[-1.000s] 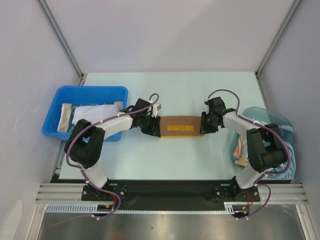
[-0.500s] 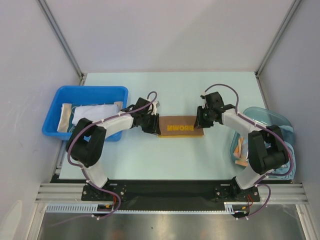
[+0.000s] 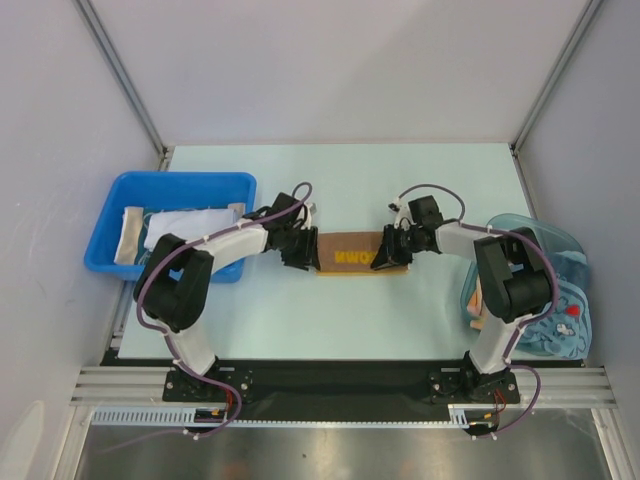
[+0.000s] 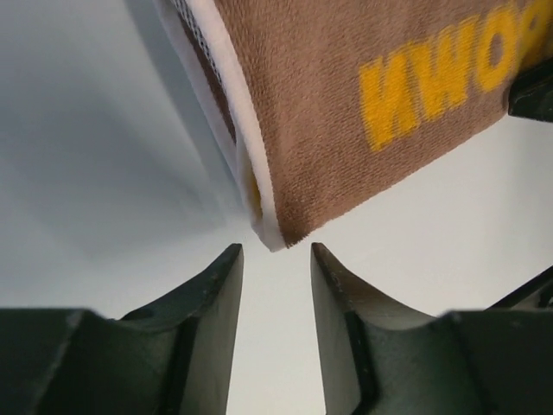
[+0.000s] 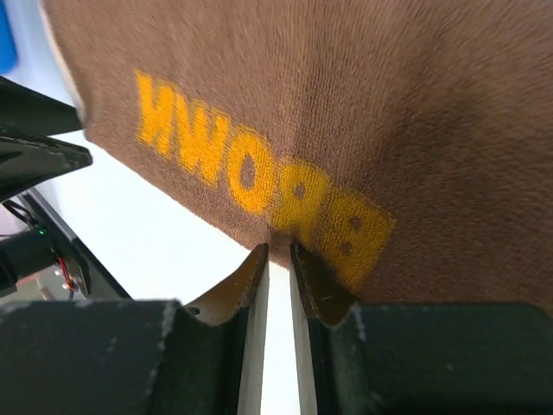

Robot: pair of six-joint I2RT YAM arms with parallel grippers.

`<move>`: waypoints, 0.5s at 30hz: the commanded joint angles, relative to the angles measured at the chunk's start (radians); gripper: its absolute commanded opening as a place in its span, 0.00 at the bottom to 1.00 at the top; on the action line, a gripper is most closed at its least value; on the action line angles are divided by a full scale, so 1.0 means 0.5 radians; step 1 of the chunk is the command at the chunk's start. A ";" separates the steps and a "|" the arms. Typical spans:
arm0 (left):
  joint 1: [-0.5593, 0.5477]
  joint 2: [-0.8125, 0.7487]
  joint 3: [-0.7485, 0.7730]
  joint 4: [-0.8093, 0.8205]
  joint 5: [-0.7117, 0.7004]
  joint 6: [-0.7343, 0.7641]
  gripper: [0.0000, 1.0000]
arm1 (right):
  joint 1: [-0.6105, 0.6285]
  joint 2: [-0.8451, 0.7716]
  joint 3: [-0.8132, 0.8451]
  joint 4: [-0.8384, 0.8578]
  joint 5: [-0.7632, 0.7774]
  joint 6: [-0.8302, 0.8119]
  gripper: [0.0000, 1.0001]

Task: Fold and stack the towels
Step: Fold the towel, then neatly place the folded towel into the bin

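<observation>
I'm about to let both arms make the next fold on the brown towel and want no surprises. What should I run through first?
1. Brown towel lies flat as a strip between the arms: ok.
2. Left gripper has hold of the towel's corner: not ok; jaws open, corner just beyond the tips.
3. Right gripper has the towel's edge pinched: cannot tell; jaws nearly closed at the edge.
4. Blue bin with folded towels sits apart from the strip: ok.
</observation>
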 commanded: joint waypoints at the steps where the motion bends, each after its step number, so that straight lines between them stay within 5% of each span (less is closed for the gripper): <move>1: 0.045 -0.145 0.245 -0.129 -0.113 -0.021 0.45 | -0.072 -0.094 0.063 0.049 -0.157 -0.080 0.22; 7: 0.046 -0.087 0.451 0.049 0.036 0.015 0.44 | -0.183 -0.159 0.177 -0.031 -0.200 -0.068 0.24; 15: 0.058 0.287 0.568 0.156 -0.021 0.071 0.41 | -0.339 0.154 0.260 0.089 -0.090 -0.126 0.25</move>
